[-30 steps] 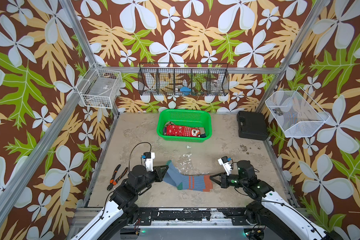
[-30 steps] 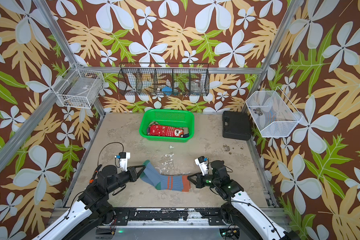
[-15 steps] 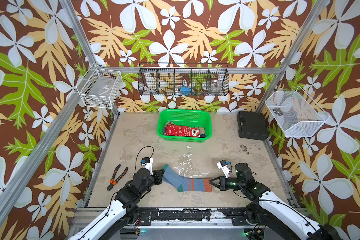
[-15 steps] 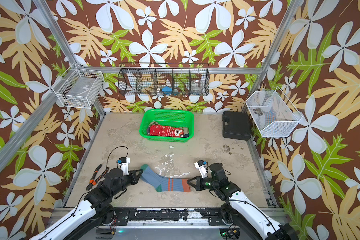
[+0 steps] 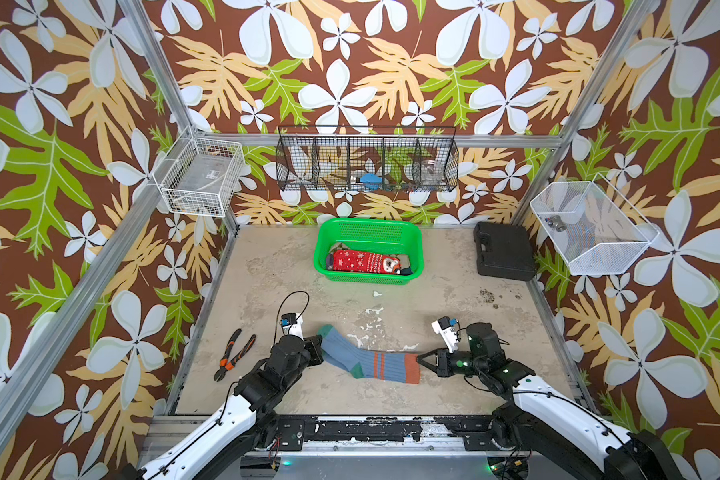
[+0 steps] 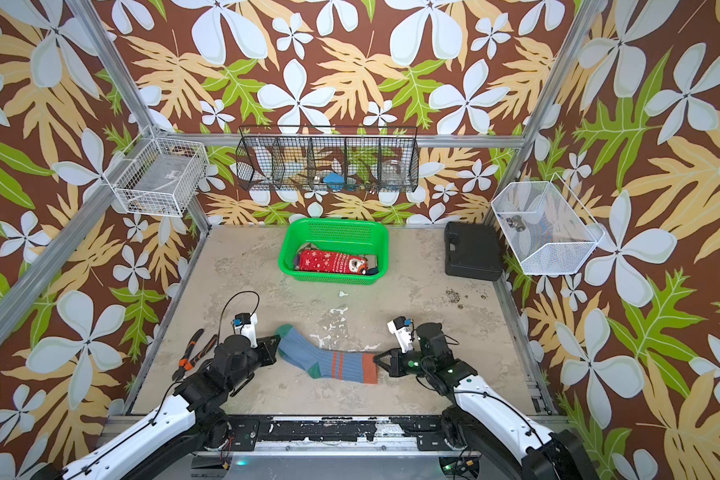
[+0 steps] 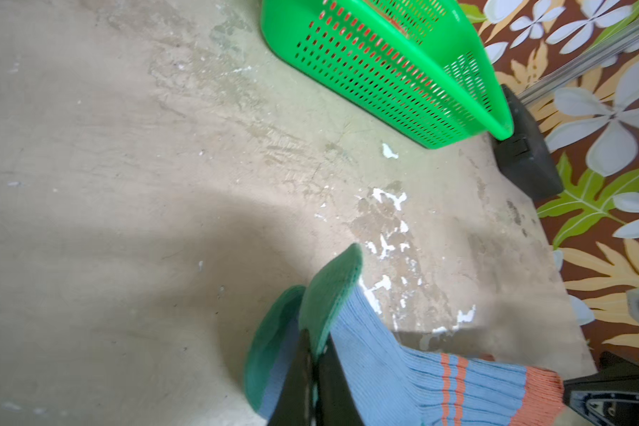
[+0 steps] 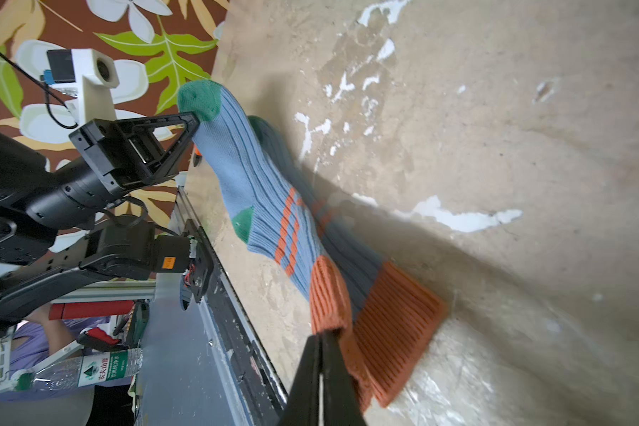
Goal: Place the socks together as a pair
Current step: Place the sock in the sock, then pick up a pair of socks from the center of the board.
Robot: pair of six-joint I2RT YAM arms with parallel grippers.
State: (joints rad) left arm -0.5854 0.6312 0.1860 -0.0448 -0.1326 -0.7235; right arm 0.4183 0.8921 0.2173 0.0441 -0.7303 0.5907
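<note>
Socks (image 5: 366,363) stacked, toe pinched by left end effector (image 5: 319,352), cuff by right end effector (image 5: 419,358); pliers (image 5: 226,360) nearby

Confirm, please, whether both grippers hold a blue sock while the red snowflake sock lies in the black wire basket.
Only the basket is wrong: the red snowflake sock lies in the green basket, as both top views show. The rest stands.

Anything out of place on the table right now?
Orange-handled pliers lie beside the left arm, unrelated to sock pairing. The table surface is flaked white in patches near the blue-grey socks. Nothing spilled.
</note>
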